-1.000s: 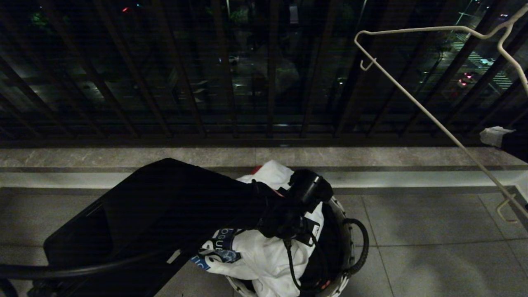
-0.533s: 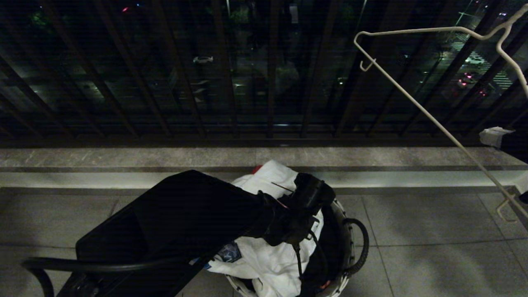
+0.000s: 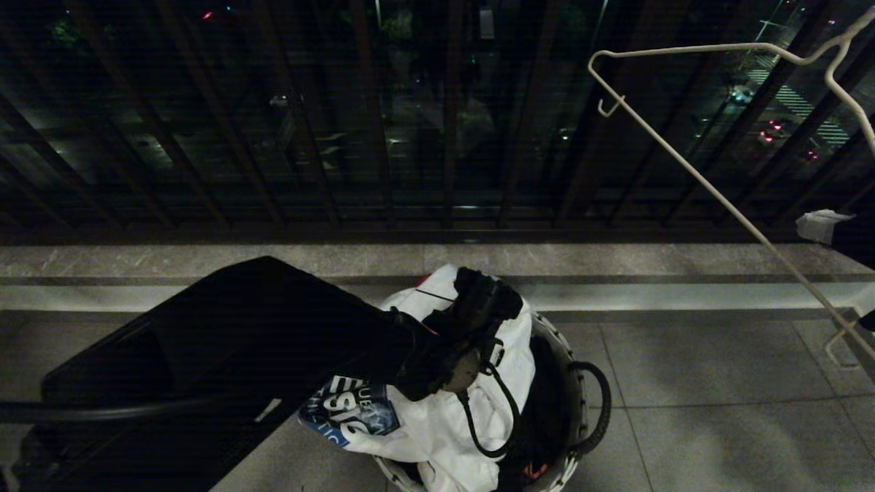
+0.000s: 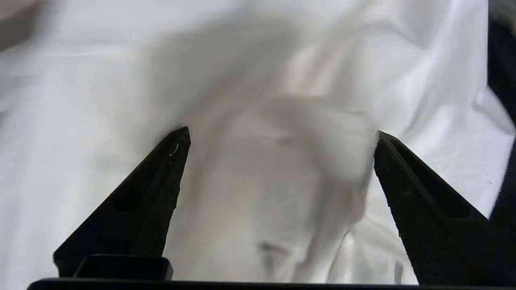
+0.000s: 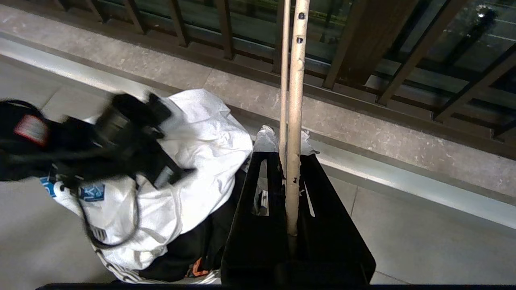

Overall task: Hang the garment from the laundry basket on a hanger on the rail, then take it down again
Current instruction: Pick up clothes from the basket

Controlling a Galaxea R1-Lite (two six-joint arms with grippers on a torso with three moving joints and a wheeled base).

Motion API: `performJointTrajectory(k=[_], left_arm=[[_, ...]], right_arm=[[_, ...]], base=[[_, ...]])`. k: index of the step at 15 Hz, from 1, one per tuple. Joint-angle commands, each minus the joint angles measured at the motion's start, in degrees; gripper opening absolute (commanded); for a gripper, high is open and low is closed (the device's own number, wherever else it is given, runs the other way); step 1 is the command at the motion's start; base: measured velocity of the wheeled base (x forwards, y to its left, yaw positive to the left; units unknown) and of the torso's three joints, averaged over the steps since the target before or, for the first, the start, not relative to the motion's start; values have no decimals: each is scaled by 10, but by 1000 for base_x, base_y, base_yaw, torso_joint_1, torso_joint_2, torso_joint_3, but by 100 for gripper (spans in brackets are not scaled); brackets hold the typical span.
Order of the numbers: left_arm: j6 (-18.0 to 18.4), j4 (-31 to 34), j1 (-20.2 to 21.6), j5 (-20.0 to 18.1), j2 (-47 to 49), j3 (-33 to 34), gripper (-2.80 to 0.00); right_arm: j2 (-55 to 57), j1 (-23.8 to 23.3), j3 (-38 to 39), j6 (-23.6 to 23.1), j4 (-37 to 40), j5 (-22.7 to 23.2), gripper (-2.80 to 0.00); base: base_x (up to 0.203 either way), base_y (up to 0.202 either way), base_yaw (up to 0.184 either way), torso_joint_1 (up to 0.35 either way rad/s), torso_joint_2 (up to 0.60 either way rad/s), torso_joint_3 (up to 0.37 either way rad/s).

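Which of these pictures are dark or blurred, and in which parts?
Head view: dim night light, left arm nearly black, T-shirt brightest. Left wrist view: brightly lit, the cloth smeared by blur, the fingers sharp. Right wrist view: the left hand is blurred, the hanger and floor sharp.

A grey tiled floor (image 3: 718,383) fills the lower half of the frame, with a round woven basket (image 3: 571,458) standing on it at bottom centre, below a raised stone ledge (image 3: 205,260).
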Motion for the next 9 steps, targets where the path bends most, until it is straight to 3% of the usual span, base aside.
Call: performJointTrajectory(k=[1, 9], left_arm=[[-7, -35, 10, 1, -65, 57, 0], [-37, -66, 44, -4, -136, 148, 0]], right_arm=[[1, 0, 2, 0, 0, 0, -280], [10, 0, 8, -1, 0, 0, -280]], base=[[0, 0, 0, 0, 0, 0], [0, 0, 0, 0, 0, 0]])
